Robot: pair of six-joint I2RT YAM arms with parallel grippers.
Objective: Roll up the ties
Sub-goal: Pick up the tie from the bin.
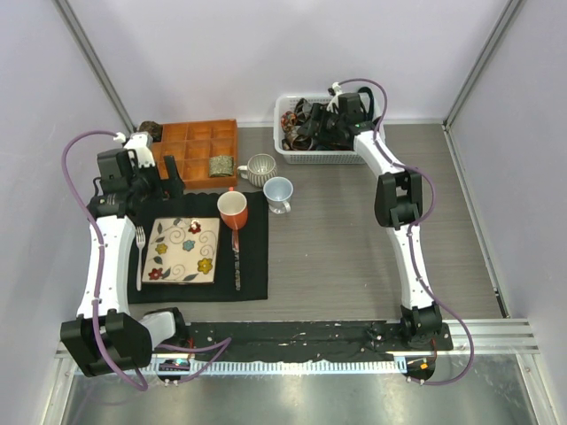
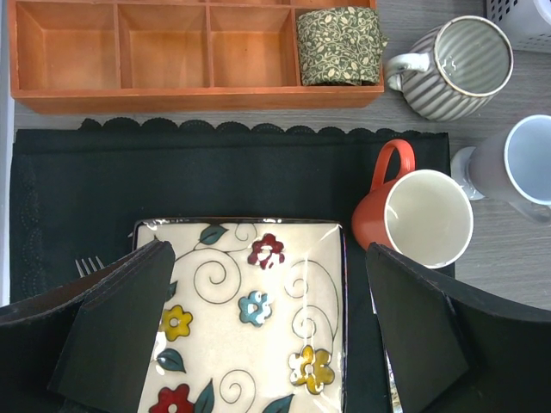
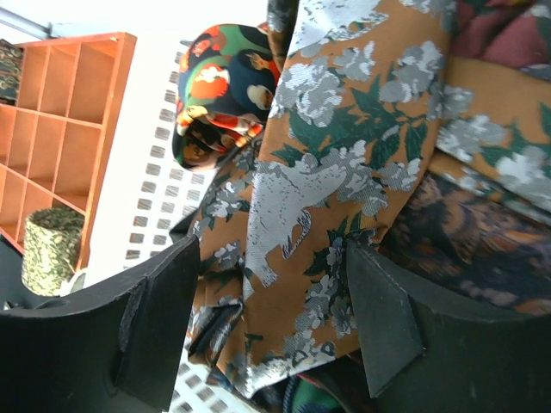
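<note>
Left gripper point(image 2: 267, 335) hung open over the plate point(image 2: 225, 251); right gripper point(image 3: 275, 301) straddled an orange tie point(image 3: 344, 129) in the worktop's far-edge basket point(image 1: 319, 158), grip impossible to tell.

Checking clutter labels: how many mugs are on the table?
3: a striped grey mug beside the wooden tray, a pale blue mug next to it, an orange mug on the black mat's corner. None seems hidden.

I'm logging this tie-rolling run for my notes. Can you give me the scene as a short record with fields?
left gripper: open, above the plate
right gripper: open, around an orange tie in the basket
rolled tie: in the near right compartment of the tray
mugs: orange mug on the mat; striped mug and blue mug off it
</note>
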